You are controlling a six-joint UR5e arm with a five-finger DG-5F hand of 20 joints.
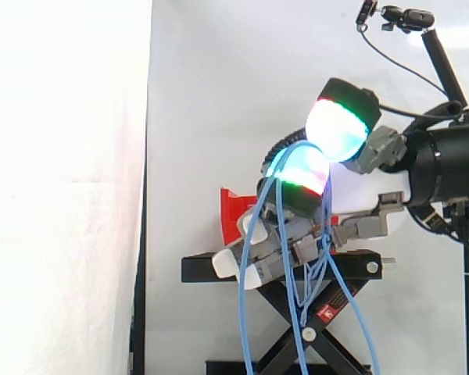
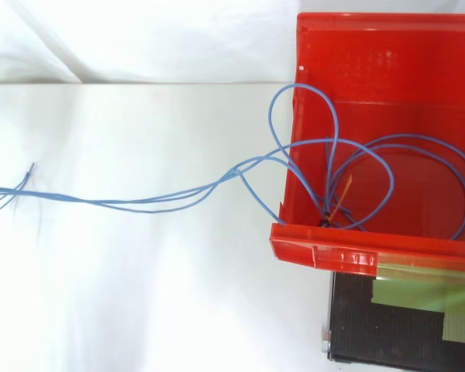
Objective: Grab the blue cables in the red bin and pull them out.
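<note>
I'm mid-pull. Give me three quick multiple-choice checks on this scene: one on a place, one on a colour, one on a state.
1. Seen from above, where do the blue cables leave the red bin?
A) over its left wall
B) over its right wall
C) nowhere

2. What colour is the stand under the bin?
A) white
B) black
C) red

3. How do the cables lie?
A) all coiled inside
B) all outside
C) loops inside, strands trailing out

Key:
1 A: the strands cross the left wall.
2 B: the side view shows a black platform.
3 C: loops lie in the bin while strands run off leftward.
</note>
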